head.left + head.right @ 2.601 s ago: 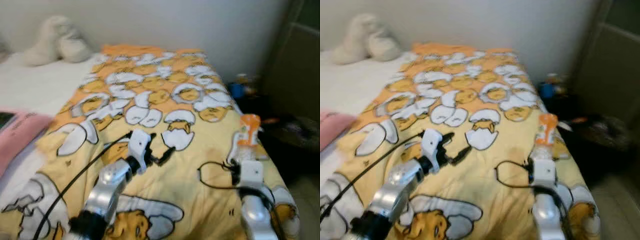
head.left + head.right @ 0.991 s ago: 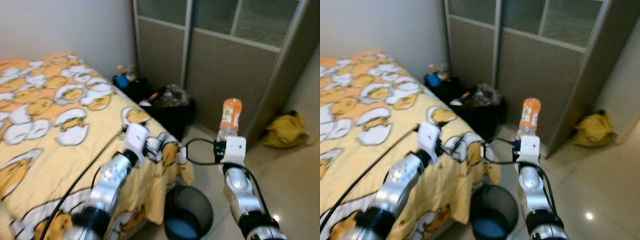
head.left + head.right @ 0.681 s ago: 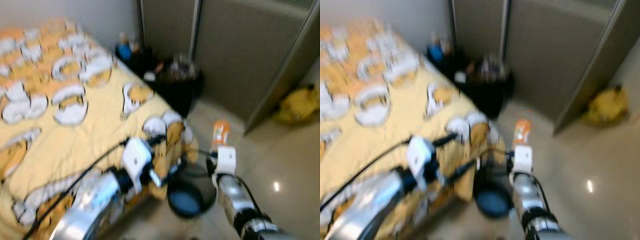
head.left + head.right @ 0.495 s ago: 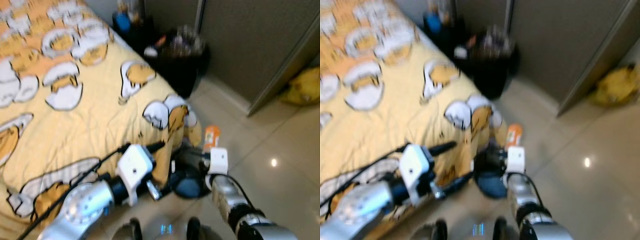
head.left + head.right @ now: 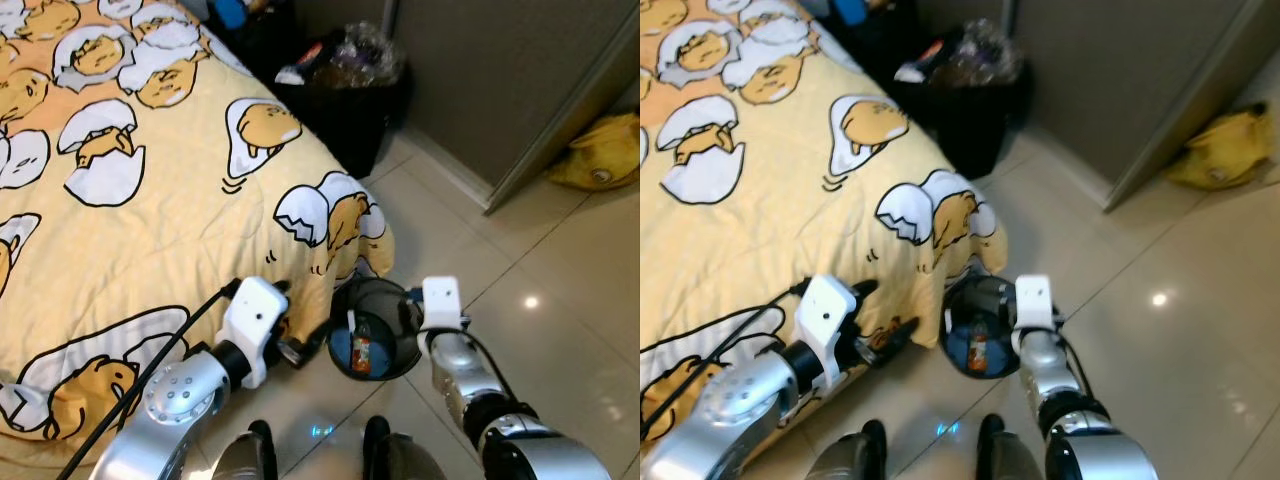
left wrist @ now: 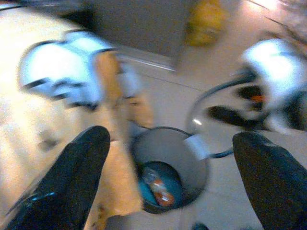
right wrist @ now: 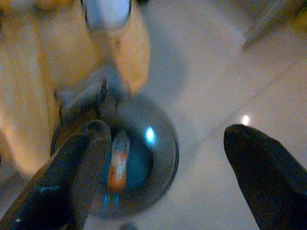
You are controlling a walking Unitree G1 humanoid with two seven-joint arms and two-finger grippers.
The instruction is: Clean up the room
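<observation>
An orange-labelled bottle (image 5: 361, 352) lies inside the small round dark bin (image 5: 382, 298) on the floor at the corner of the bed. My right gripper (image 7: 165, 129) hangs open just above the bin's rim, nothing between its fingers (image 7: 86, 163); the bottle (image 7: 117, 165) shows below them. My left gripper (image 5: 296, 320) is open too, low beside the bed's edge, just left of the bin. In the left wrist view the bin (image 6: 189, 158) with the bottle (image 6: 158, 184) sits between its wide-spread fingers (image 6: 79, 177).
The bed with a yellow egg-print cover (image 5: 130, 200) fills the left side. A black container of clutter (image 5: 345, 95) stands by the grey sliding doors (image 5: 480, 80). A yellow bag (image 5: 600, 165) lies on the tiled floor (image 5: 560, 320) at the right. My feet (image 5: 255, 455) are near the bin.
The camera has tipped down over the bin. The bottle, held upright in my right gripper half a second ago, now lies in the bin, and that gripper has opened.
</observation>
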